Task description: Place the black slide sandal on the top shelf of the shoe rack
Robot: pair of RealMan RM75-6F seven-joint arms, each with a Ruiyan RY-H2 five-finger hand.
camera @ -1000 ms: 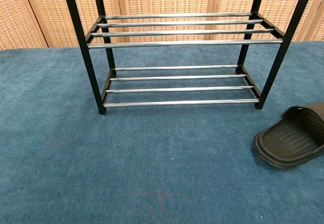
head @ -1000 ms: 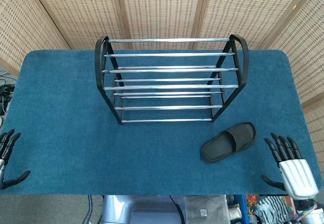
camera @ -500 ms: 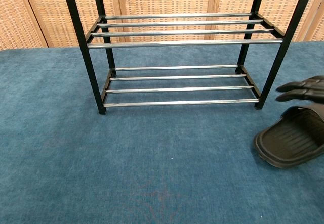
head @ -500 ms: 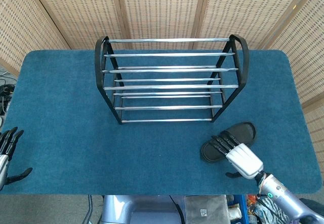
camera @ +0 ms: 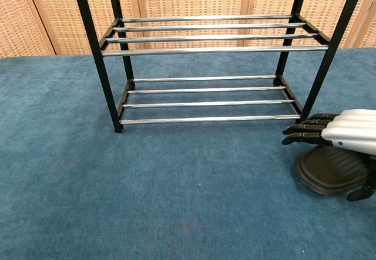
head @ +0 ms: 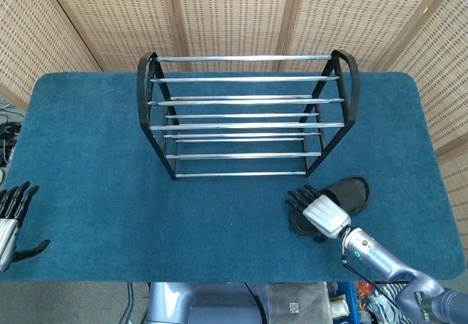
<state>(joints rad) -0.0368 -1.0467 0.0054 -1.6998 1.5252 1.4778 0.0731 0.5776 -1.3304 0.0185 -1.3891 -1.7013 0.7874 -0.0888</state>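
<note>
- Black slide sandal [head: 344, 196]: lies flat on the blue tabletop [head: 95, 163], in front of the shoe rack's right end and apart from it; in the chest view only the near end of its sole [camera: 329, 178] shows beneath the hand.
- Right hand [head: 316, 211]: positioned over the sandal's near end, back of the hand up, fingers [camera: 305, 128] extended and slightly spread, pointing toward the left side of the table (they project past the sandal's edge). The thumb [camera: 359, 194] hangs down beside the sole at the frame's right margin. The fingers are apart and nothing is enclosed in them; whether the palm touches the sandal cannot be told from either view.
- Left hand [head: 13, 218]: at the near left edge of the table, fingers straight and spread, thumb out to the side, holding nothing (seen in the head view only).
- Shoe rack [head: 245, 112]: black side frames with chrome rails, standing upright at the middle of the table; its top shelf [head: 245, 68] carries no shoe, and the lower tiers [camera: 205, 98] are likewise bare rails.
- Woven screen panels [head: 234, 9]: stand behind the table.
</note>
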